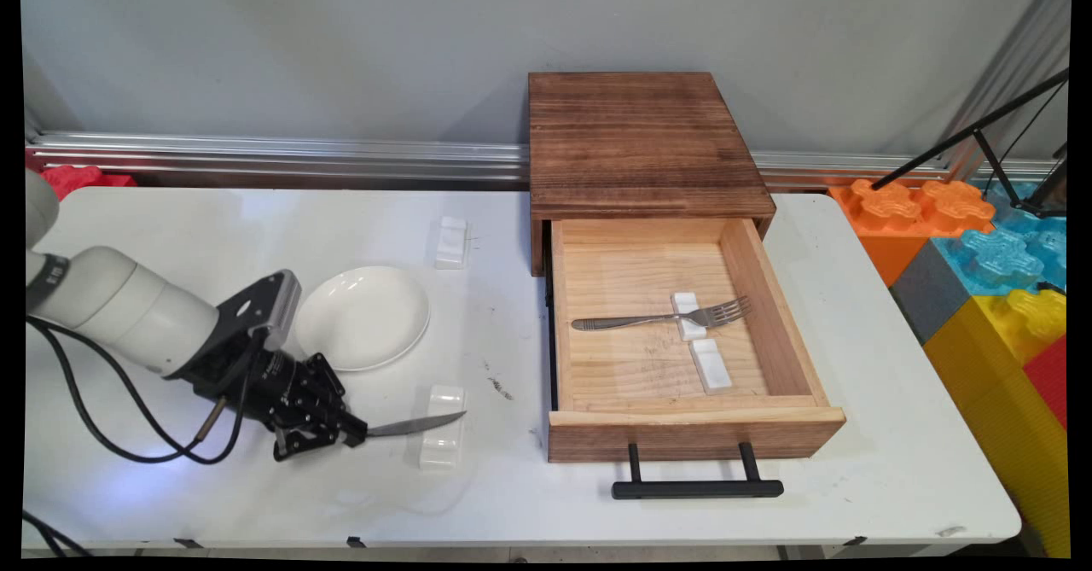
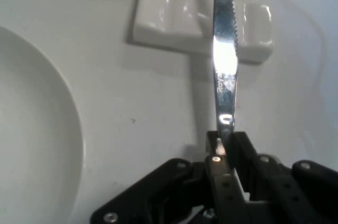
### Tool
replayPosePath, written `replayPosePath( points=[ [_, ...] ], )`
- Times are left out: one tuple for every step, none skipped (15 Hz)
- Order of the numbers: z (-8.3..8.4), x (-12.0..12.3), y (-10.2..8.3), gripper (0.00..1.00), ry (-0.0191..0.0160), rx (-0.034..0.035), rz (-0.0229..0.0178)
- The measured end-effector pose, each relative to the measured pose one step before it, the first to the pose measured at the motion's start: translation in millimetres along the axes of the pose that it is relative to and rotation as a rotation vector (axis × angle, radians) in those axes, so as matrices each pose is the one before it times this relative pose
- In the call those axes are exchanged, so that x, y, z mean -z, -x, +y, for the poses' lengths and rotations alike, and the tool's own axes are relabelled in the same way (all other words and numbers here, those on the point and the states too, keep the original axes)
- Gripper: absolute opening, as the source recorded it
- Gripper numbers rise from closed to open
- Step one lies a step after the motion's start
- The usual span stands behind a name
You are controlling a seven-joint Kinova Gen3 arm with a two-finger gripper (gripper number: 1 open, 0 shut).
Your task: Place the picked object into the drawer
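Black fingers of our gripper [image 1: 351, 434] clamp a knife [image 1: 416, 423], its blade over a white rest [image 1: 443, 427] beside the plate [image 1: 362, 316]. We see the open wooden drawer [image 1: 693, 428] holding a fork [image 1: 665, 317] across one rest [image 1: 688, 315], another rest [image 1: 711, 364] just beside it.

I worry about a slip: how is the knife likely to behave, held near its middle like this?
The knife looks like thin polished metal, so probably stiff but slippery. The gripper pinches it only near its middle, so the long blade could pivot if bumped. Its blade crosses the white rest, which might slide if nudged.
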Motion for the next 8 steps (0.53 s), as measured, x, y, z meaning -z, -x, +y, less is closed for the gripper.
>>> replayPosePath(
  points=[
    [-1.18,2.88,-1.92,0.00,0.00066,-0.00361,0.00386],
    [-1.52,3.62,-2.25,0.00,0.00105,-0.00313,0.00494],
    [-1.62,4.44,-2.50,0.00,0.00315,-0.00449,0.00517],
    [-1.56,4.54,-2.64,0.00,0.00455,-0.00459,0.00465],
    [-1.99,5.57,-3.38,0.00,0.00511,-0.00476,0.00652],
    [-2.20,5.97,-4.49,0.00,0.00454,-0.00556,0.00796],
    [-2.18,6.23,-5.50,0.00,0.00378,-0.00542,0.00992],
    [-2.09,4.98,-5.59,0.00,0.00279,-0.00513,0.00832]
  ],
)
